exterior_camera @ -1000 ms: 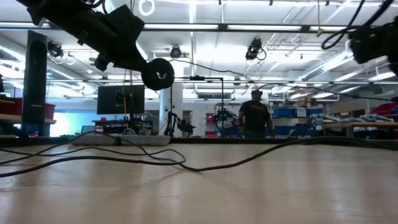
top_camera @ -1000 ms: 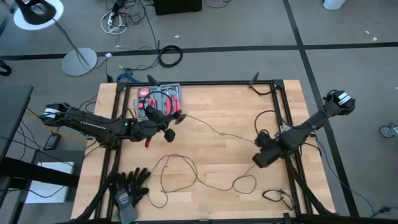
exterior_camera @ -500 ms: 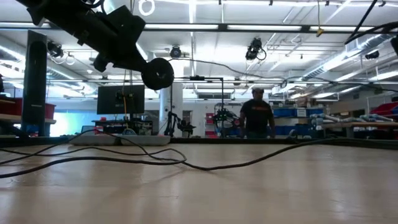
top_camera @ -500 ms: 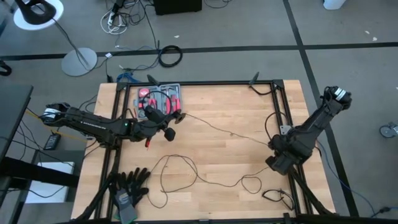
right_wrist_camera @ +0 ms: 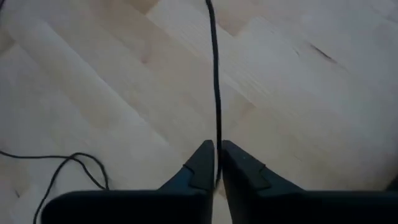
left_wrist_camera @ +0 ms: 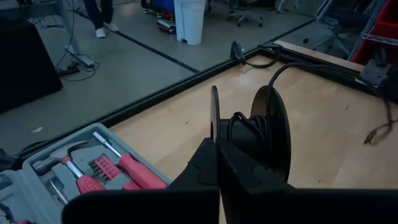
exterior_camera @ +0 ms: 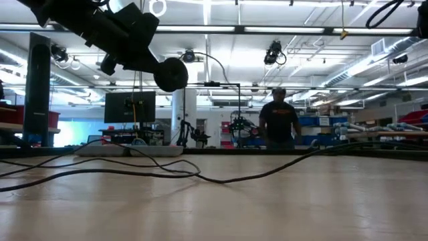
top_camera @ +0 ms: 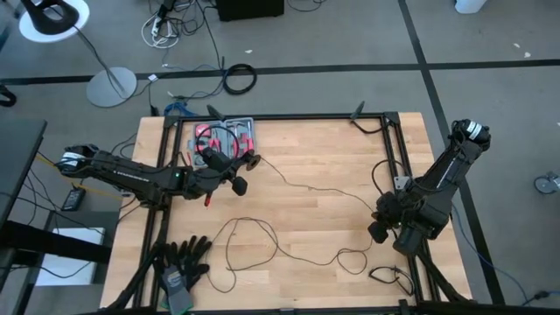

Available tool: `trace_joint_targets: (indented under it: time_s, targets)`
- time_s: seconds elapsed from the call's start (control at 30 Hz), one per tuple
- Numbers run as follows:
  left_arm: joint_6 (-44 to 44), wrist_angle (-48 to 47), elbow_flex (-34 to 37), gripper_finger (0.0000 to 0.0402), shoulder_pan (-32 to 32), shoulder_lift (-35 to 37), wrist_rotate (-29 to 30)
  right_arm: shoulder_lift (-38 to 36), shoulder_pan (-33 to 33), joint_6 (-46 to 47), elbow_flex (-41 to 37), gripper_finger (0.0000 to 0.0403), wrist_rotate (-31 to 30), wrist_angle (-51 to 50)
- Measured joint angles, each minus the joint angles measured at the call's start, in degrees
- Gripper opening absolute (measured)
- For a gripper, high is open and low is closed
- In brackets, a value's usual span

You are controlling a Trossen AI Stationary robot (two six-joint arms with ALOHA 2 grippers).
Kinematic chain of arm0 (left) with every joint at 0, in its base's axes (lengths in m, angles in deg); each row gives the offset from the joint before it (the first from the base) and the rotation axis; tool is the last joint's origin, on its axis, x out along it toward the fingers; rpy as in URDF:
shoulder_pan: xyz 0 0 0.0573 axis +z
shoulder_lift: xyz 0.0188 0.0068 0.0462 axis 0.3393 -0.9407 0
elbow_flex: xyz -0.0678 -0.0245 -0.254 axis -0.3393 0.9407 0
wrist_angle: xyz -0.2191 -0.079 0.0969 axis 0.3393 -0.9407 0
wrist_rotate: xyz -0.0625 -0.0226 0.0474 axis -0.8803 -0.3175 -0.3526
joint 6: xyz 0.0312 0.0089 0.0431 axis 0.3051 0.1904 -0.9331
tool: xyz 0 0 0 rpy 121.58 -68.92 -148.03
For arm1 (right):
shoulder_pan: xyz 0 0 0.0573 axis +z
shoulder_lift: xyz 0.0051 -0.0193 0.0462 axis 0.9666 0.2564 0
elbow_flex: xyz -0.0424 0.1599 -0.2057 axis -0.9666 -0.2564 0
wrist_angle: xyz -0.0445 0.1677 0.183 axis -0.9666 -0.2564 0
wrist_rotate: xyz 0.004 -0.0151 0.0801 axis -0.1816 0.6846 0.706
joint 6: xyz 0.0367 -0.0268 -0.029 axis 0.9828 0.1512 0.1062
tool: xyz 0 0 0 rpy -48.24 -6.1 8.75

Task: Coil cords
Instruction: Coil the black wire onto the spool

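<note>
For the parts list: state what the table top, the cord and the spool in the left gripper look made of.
Table top: pale wood, matt, with visible plank seams and grain.
Cord: thin black wire, probably rubber or plastic sheathed; it lies in limp loops.
Spool in the left gripper: black discs with a slight sheen, likely plastic.

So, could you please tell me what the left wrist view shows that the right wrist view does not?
Only the left wrist view shows the left gripper shut on the black spool, which has cord wound on its hub, with the open tool case of red-handled tools beside it and the table's edge and the floor beyond. Only the right wrist view shows the right gripper with the thin black cord running between its nearly closed fingers, and a slack loop of cord lying on the wood. Both show the light wooden table.
</note>
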Motion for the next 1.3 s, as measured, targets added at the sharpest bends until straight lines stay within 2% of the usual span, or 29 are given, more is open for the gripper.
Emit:
trace_joint_targets:
  time_s: [0.3, 0.53, 0.67, 0.87, 0.97, 1.13, 1.2, 1.3]
  targets:
    - [0.00, -0.02, 0.00, 0.0000, 0.02, 0.00, -0.59, 0.02, 0.00, -2.07, 0.00, 0.0095, -5.76, -0.07]
    - [0.00, 1.62, 0.00, 0.0000, 0.01, -0.02, -0.67, 0.02, -2.86, -4.06, 0.00, 0.0118, -25.38, 1.47]
    - [0.00, 2.43, 0.00, 0.0000, 0.02, -0.02, -0.67, 0.07, -8.17, -12.66, 0.00, 0.0118, -30.50, 7.44]
    - [-0.03, 3.84, 0.00, 0.0000, 0.01, -0.04, -0.67, 1.44, -18.78, -32.86, 0.02, 0.0119, -31.24, 24.60]
    - [-0.37, 4.59, 0.00, 0.0000, 0.00, -0.04, -0.67, 2.94, -24.59, -43.17, 0.02, 0.0120, -26.37, 34.74]
    - [-0.35, 4.70, 0.00, 0.0000, -0.03, -0.04, -1.50, 6.87, -33.95, -65.22, 0.02, 0.0120, -9.77, 53.20]
    - [-0.35, 4.66, 0.00, 0.0000, -0.04, -0.04, -1.93, 8.93, -37.97, -74.17, 0.02, 0.0119, -1.16, 61.74]
    - [-0.37, 4.68, 0.00, 0.0000, -0.04, -0.04, -2.09, 12.77, -44.16, -86.46, 0.02, 0.0118, 15.19, 75.15]
